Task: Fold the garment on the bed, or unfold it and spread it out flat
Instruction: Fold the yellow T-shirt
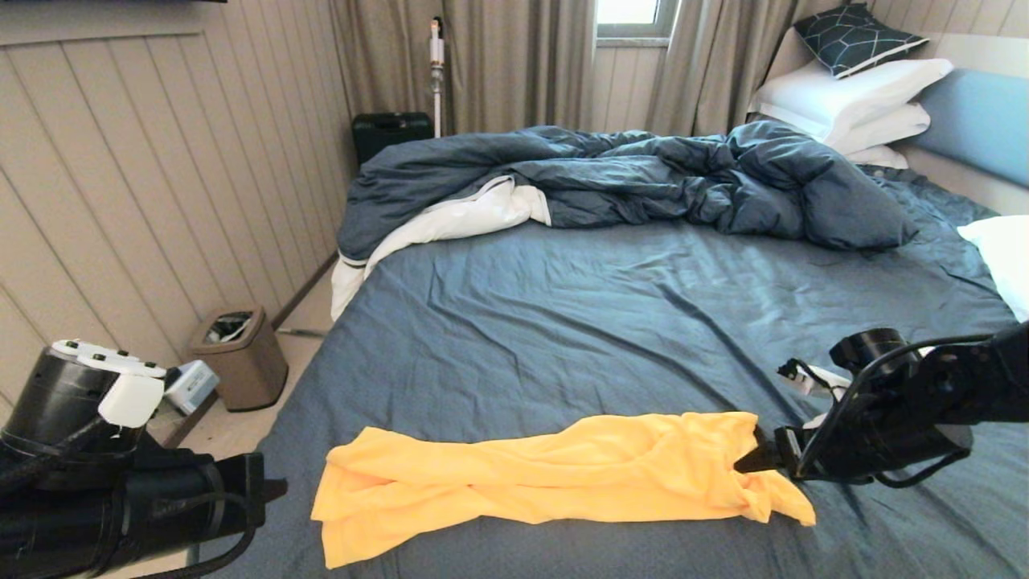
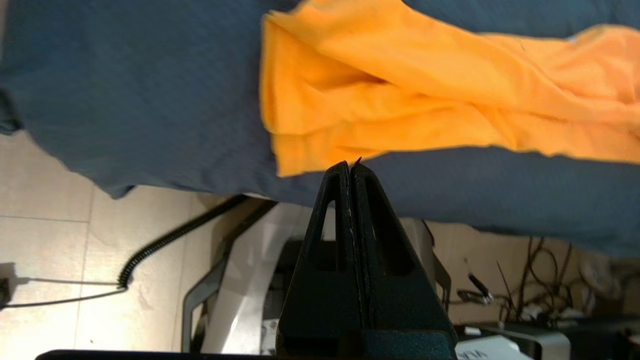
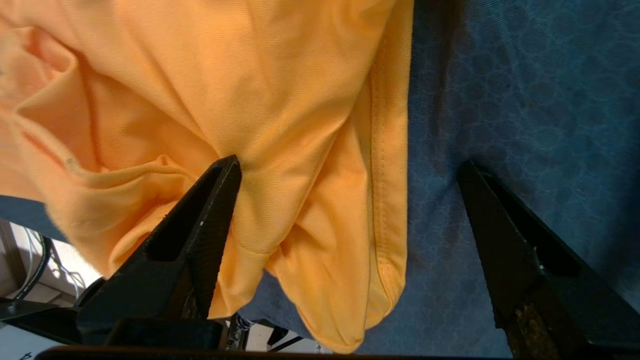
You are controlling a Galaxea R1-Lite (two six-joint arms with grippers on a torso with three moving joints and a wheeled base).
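- Yellow T-shirt point(image 1: 555, 470) lies bunched in a long strip across near edge of bed point(image 1: 643, 322), on the blue-grey sheet.
- Right hand point(image 3: 350, 167) released, fingers spread wide at shirt's right end, one finger on the fabric, holding nothing.
- Left hand point(image 2: 350, 167) clenched, empty, off bed's near-left corner.
- Rumpled blue duvet point(image 1: 643, 181) at far side.

Beyond the garment point(image 1: 555, 474), a broad stretch of bare sheet on the bed point(image 1: 611, 322) lies open for passage up to the rumpled duvet point(image 1: 643, 181), which bars the far side; pillows point(image 1: 852, 100) crowd its right.
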